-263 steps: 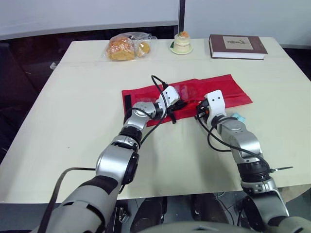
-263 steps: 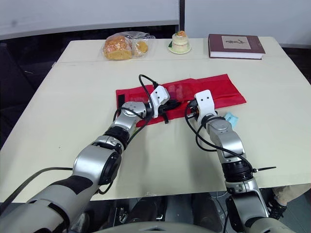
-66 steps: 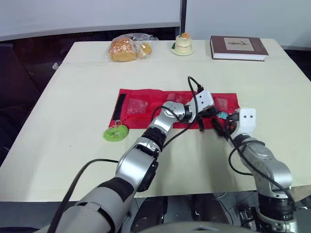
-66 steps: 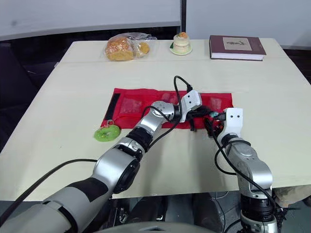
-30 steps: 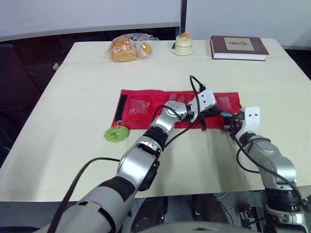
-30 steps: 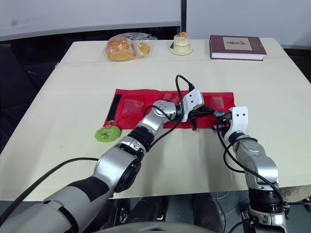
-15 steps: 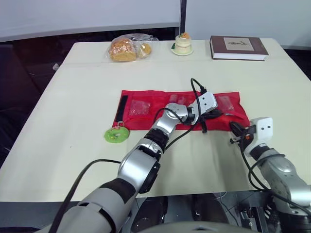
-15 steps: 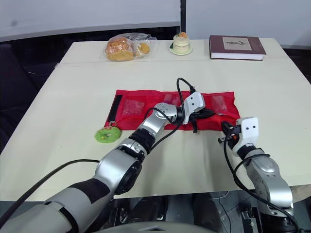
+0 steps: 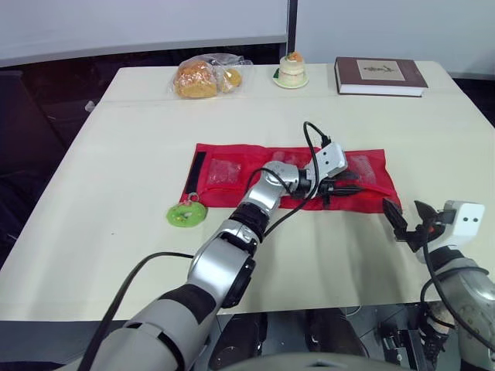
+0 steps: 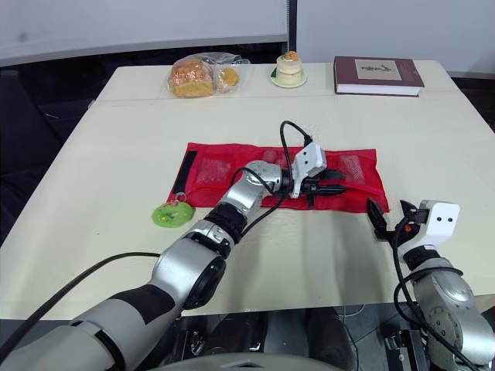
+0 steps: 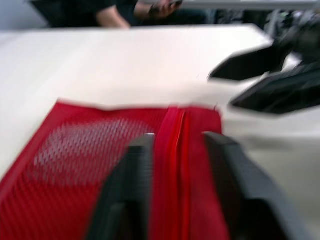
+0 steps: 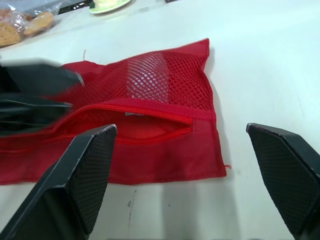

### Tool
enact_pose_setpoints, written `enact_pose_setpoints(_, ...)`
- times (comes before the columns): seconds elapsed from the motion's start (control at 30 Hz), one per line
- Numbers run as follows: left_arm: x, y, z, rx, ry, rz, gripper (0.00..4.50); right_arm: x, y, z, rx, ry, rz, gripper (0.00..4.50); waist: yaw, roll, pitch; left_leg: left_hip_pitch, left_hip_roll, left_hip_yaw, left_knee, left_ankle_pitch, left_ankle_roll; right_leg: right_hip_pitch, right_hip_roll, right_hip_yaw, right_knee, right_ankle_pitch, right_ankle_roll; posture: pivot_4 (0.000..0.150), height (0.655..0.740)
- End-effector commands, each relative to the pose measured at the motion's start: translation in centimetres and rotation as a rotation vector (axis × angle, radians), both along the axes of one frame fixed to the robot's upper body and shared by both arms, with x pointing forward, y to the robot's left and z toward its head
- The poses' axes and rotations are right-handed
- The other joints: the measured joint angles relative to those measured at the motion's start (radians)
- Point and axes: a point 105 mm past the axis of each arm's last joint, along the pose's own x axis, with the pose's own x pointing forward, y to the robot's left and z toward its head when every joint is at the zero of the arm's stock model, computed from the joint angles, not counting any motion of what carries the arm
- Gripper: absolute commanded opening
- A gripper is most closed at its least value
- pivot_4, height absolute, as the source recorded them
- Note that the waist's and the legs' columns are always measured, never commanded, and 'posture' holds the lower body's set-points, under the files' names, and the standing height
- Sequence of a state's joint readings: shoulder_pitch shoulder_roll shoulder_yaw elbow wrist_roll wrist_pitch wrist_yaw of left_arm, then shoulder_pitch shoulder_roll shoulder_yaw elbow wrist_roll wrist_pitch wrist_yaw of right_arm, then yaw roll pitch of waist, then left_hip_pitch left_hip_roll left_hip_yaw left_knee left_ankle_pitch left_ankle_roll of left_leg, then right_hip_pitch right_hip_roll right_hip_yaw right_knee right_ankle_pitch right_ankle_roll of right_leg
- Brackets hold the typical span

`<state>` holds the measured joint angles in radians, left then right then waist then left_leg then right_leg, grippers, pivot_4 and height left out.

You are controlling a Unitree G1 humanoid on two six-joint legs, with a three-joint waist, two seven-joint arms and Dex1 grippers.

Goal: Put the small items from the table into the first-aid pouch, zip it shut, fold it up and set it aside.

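**Stereo head views.** We see the red first-aid pouch (image 9: 232, 174) spread flat near the middle of the pale surface (image 9: 116, 154), with a black strap (image 9: 195, 171) at its end on the robot's left. A round green item (image 9: 184, 214) lies just beside that strap end. Along the far edge stand a bag of bread (image 9: 203, 76), a small cake on a plate (image 9: 291, 69) and a dark red book (image 9: 379, 76). The book's cover label is too small for us to read. The left arm reaches across the pouch, so its wrist and cable hide part of the middle pockets. The left pincer (image 9: 346, 182) hovers over the right-hand part of the pouch. The right pincer (image 9: 402, 207) hangs off the pouch's near right corner, apart from the fabric.

**Left wrist view.** We find the left fingers (image 11: 132, 190) parted, hovering on either side of the zip (image 11: 172, 150) and gripping nothing. The other pincer's dark fingers appear beyond the pouch's end, and a person's arm (image 11: 112, 17) shows past the far edge.

**Right wrist view.** The right fingers (image 12: 85, 170) spread wide and empty. Here the zip gapes near the pouch's right end.
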<state>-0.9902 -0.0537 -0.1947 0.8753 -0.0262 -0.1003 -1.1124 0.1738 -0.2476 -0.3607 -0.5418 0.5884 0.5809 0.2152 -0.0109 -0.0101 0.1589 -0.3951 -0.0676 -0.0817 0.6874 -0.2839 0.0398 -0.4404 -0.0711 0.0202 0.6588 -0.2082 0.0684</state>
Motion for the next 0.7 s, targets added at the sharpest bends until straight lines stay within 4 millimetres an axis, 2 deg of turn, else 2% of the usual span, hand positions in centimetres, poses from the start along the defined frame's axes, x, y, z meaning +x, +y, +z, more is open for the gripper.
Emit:
enact_pose_setpoints(0.03, -1.1, 2.1, 2.2, -0.044, -0.019, -0.103, 3.54, -0.1, 0.1, 0.0, 0.027, 0.008, 0.007, 4.5, -0.005, 0.001, 0.0, 0.0, 0.0, 0.0, 0.0, 0.0, 0.0, 0.0, 0.0, 0.0, 0.0, 0.0, 0.0, 0.15, 0.7289)
enact_pose_setpoints(0.07, -1.5, 3.0, 2.5, -0.037, -0.017, -0.128, 4.06, -0.1, 0.2, -0.2, 0.03, 0.016, 0.011, 4.5, -0.007, 0.001, 0.0, 0.001, 0.001, 0.001, -0.001, 0.0, 0.0, 0.0, 0.001, 0.001, 0.0, 0.0, 0.0, 0.15, 0.7289)
enact_pose_setpoints(0.1, -1.8, 4.1, 2.6, -0.023, -0.021, -0.148, 4.36, -0.1, 0.2, -0.4, 0.034, 0.025, 0.01, 4.5, -0.007, 0.001, 0.0, 0.001, 0.001, 0.001, -0.001, 0.0, 0.0, -0.001, 0.001, 0.001, 0.001, 0.0, 0.0, 0.15, 0.7289)
enact_pose_setpoints(0.27, -3.2, 10.4, 2.9, 0.086, -0.028, -0.194, 4.36, 0.0, 0.3, -1.4, 0.055, 0.07, 0.025, 4.5, -0.005, 0.002, -0.001, 0.001, 0.001, 0.001, -0.002, 0.0, 0.0, -0.001, 0.001, 0.002, 0.0, 0.0, 0.0, 0.15, 0.7289)
enact_pose_setpoints(0.4, -3.9, 15.9, 4.7, 0.166, -0.057, -0.125, 4.36, 0.1, 0.0, -2.4, 0.077, 0.12, 0.009, 4.5, -0.001, 0.002, 0.0, 0.001, 0.001, 0.001, -0.001, 0.0, 0.0, 0.0, 0.0, 0.002, 0.0, 0.0, 0.0, 0.15, 0.7289)
enact_pose_setpoints(0.5, -4.3, 17.8, 5.6, 0.175, -0.06, -0.063, 4.36, 0.5, 0.3, -2.3, 0.13, 0.114, 0.02, 4.5, 0.002, 0.002, 0.0, 0.002, 0.001, 0.0, -0.001, 0.0, 0.0, 0.0, 0.0, 0.001, 0.0, 0.0, 0.0, 0.15, 0.7289)
enact_pose_setpoints(0.7, -5.8, 18.9, 6.3, 0.132, -0.027, -0.044, 4.36, 2.3, 1.4, -1.5, 0.253, 0.075, 0.032, 4.5, -0.005, 0.002, -0.001, 0.003, 0.001, 0.001, -0.001, 0.0, 0.0, 0.001, 0.0, 0.002, 0.0, 0.0, 0.0, 0.15, 0.7289)
